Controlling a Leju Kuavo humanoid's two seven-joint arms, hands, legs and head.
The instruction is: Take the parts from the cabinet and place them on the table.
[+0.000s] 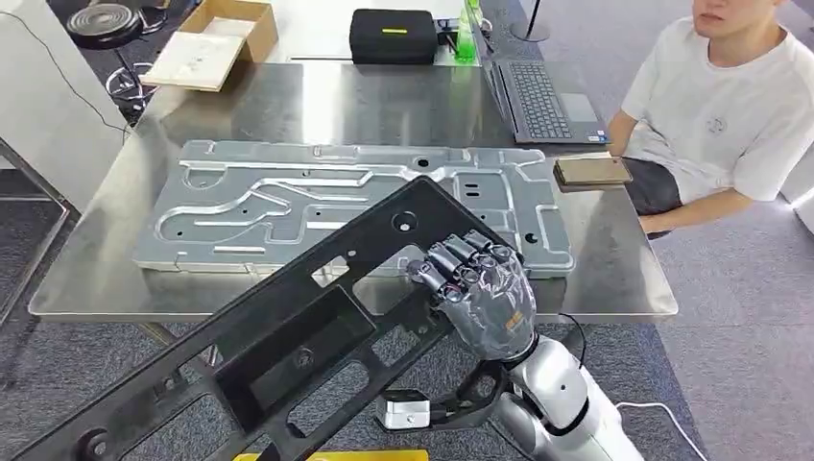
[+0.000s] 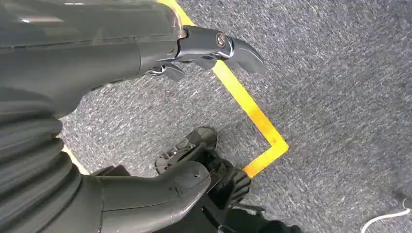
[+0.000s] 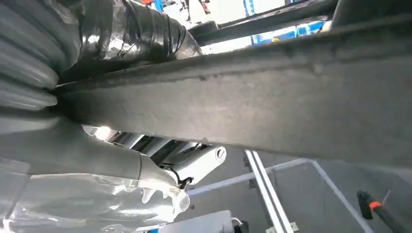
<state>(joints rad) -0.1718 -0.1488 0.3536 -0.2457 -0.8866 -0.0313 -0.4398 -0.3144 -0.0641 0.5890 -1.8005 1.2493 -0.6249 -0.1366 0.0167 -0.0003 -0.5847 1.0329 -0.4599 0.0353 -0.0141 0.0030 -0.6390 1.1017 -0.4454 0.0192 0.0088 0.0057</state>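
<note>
Fingers (image 1: 468, 259) of the right hand (image 1: 485, 298) are curling over the upper edge of a long black plastic frame (image 1: 288, 346), clamping it together with the thumb underneath, as the right wrist view is showing with the dark bar (image 3: 272, 111) running across just beside the ribbed cover. That black part is slanting from the lower left of the head view up toward the middle, its far end hanging over the near edge of the steel worktop (image 1: 403, 106). A flat silver metal panel (image 1: 326, 206) with pressed channels is lying on the worktop, just beyond and partly under the tip of the black frame; whether the two are touching cannot be told.

The left hand (image 2: 145, 53) is hanging over grey carpet (image 2: 340, 73) marked with yellow tape (image 2: 252, 111), its dark fingers (image 2: 228, 46) lying apart from the thick thumb with nothing between them.

A person in a white shirt (image 1: 730, 106) is sitting at the far right of the worktop, beside a laptop (image 1: 542, 96) and a phone (image 1: 592, 171). A black case (image 1: 394, 36) and an open cardboard box (image 1: 211, 43) are sitting farther back.
</note>
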